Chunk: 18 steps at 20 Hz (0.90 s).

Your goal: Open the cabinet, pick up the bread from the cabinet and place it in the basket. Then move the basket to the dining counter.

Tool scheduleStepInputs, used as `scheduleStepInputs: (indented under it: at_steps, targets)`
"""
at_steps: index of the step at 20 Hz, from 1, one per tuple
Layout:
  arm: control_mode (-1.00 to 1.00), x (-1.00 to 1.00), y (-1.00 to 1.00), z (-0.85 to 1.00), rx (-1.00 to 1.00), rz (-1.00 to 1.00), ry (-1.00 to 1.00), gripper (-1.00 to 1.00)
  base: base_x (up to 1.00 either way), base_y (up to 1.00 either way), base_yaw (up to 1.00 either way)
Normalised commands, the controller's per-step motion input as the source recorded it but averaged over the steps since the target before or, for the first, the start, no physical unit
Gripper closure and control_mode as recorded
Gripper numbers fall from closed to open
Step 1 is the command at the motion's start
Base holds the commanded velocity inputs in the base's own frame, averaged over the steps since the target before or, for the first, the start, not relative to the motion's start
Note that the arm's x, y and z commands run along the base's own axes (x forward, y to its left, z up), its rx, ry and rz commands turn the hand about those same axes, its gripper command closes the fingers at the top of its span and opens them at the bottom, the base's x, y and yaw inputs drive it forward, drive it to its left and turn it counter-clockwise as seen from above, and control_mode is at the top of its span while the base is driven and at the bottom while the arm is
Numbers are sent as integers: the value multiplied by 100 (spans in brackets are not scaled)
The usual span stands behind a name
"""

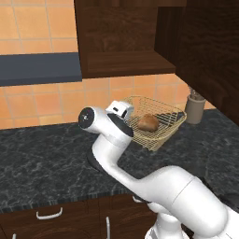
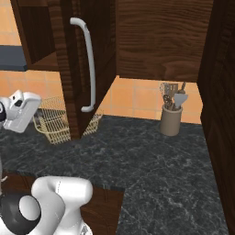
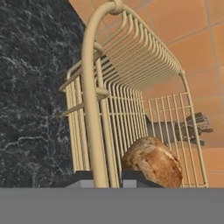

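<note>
- Gripper (image 3: 108, 177) clamped tight on the near rim of the basket (image 1: 161, 133), which hangs tilted above the black counter (image 1: 42, 163).
- Bread (image 1: 148, 122) lies inside the basket.
- Cabinet (image 2: 69, 55) door open.

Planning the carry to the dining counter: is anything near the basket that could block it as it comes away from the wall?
The open cabinet door hangs just beside the basket, which the gripper grips by its rim, bread inside. A utensil crock stands beside it too.
</note>
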Motion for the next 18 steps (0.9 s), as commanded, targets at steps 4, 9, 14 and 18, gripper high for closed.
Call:
scheduleStepInputs:
  at_steps: [4, 9, 14, 18]
  targets:
    - [-100, 0, 0, 8, 0, 7, 0, 100, 0, 0, 0]
    - [100, 0, 0, 0, 0, 3, 0, 100, -6, 7, 2]
    - [100, 0, 0, 0, 0, 0, 0, 100, -55, 96, 26]
    - [100, 0, 0, 0, 0, 0, 0, 100, -38, 87, 84]
